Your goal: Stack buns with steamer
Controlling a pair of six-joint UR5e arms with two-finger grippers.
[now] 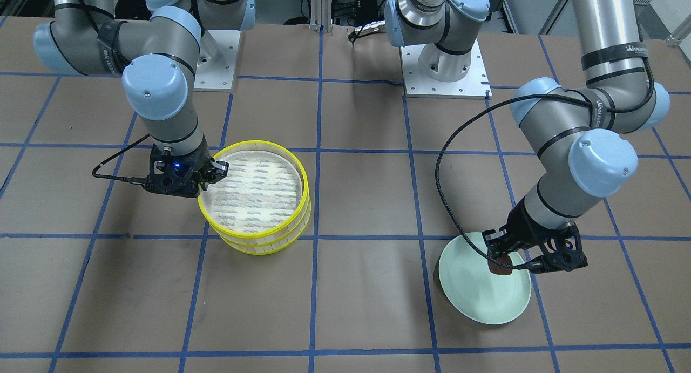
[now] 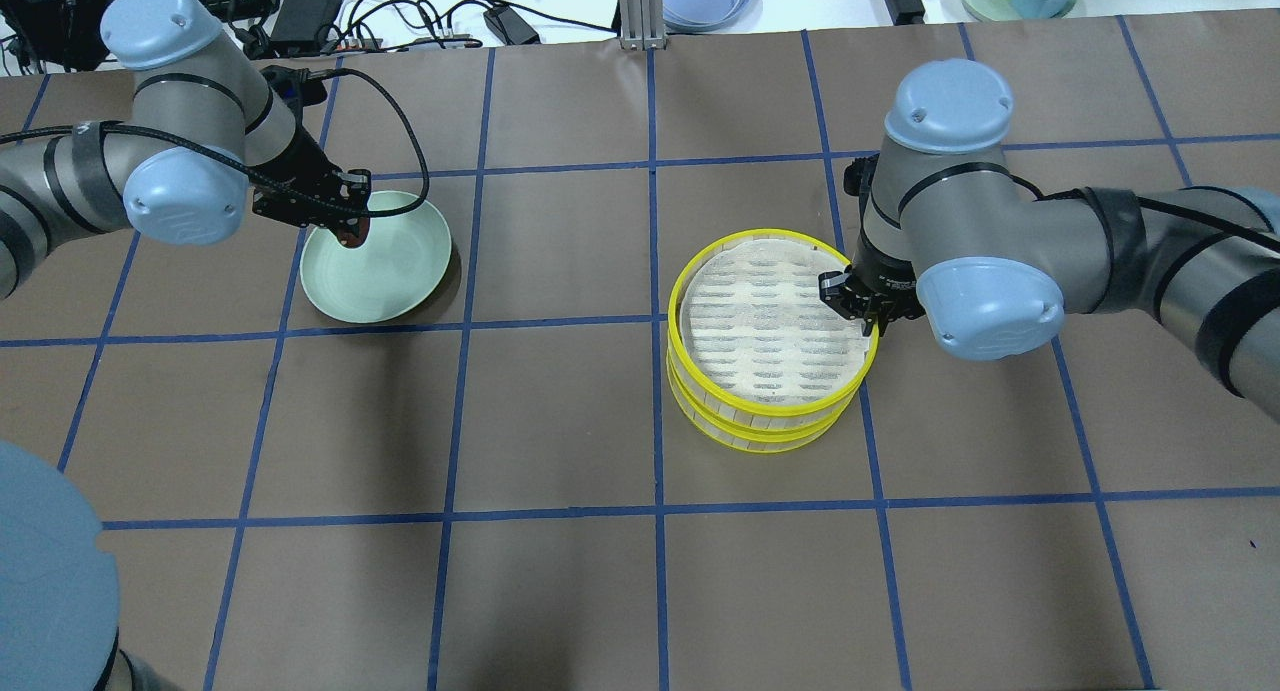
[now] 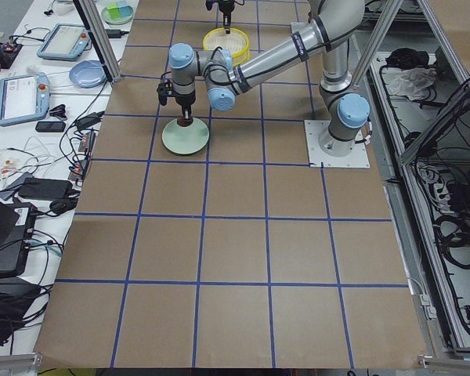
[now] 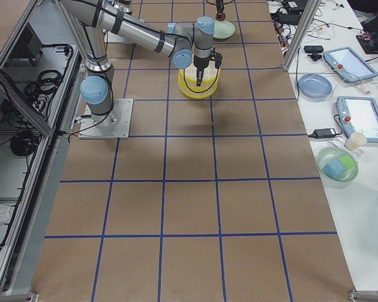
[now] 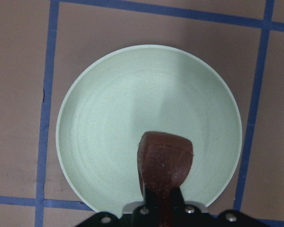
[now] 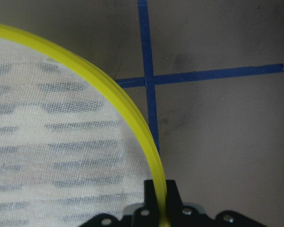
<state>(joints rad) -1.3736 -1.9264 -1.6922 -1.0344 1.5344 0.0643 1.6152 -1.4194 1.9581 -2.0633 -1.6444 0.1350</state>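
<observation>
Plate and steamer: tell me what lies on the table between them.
Nothing but bare brown table with blue tape lines separates plate and steamer, per the overhead view.

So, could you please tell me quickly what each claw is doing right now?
Left claw: closed on the reddish-brown bun.
Right claw: closed on the steamer rim.
</observation>
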